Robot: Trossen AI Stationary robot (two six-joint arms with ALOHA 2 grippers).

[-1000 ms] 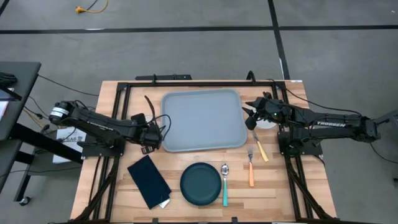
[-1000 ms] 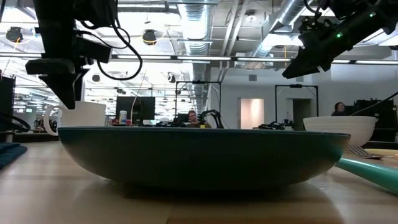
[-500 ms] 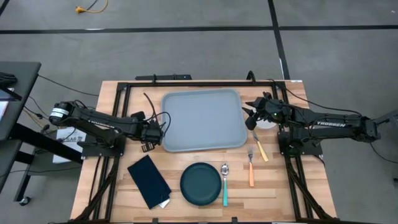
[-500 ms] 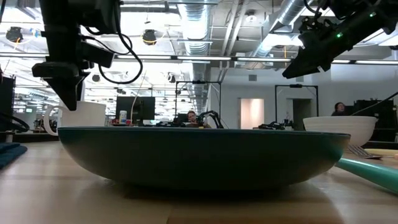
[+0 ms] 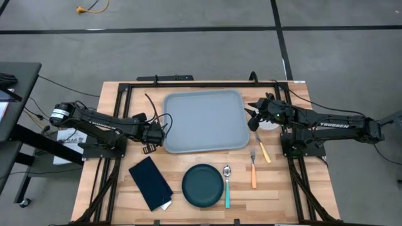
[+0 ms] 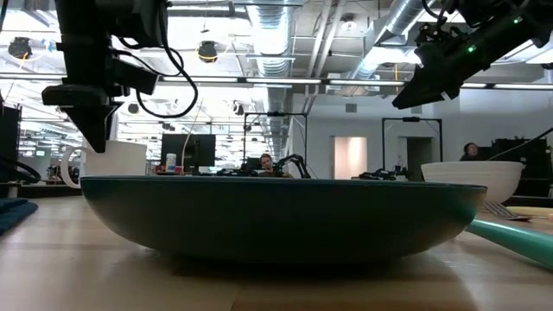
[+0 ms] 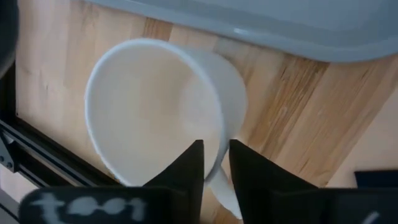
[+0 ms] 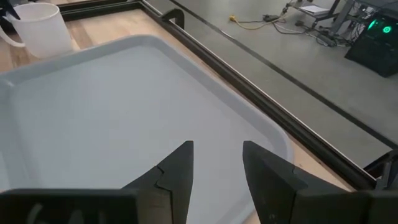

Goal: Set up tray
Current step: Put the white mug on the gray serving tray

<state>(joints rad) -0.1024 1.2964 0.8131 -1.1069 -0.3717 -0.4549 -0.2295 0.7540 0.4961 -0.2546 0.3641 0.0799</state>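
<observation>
Tray: the tray (image 5: 205,121) lies flat on the far middle of the table (image 5: 119,188), its bed bare, between my two arms.
Left gripper: my left gripper (image 7: 215,163) is at the tray's left edge, over a white mug (image 7: 163,109); my two fingers (image 7: 186,163) stand either side of the mug's wall by the handle, with only a narrow gap between them (whether they actually pinch the wall, I cannot tell).
Mug: it stands just left of the tray, on the wood.
Right gripper: my right gripper (image 8: 216,160) hovers over the tray's right edge, fingers apart and holding nothing.
Near side: a dark round plate (image 5: 203,185) sits in the middle, a navy napkin (image 5: 150,183) to its left, a spoon (image 5: 227,186) and fork (image 5: 253,167) to its right.
</observation>
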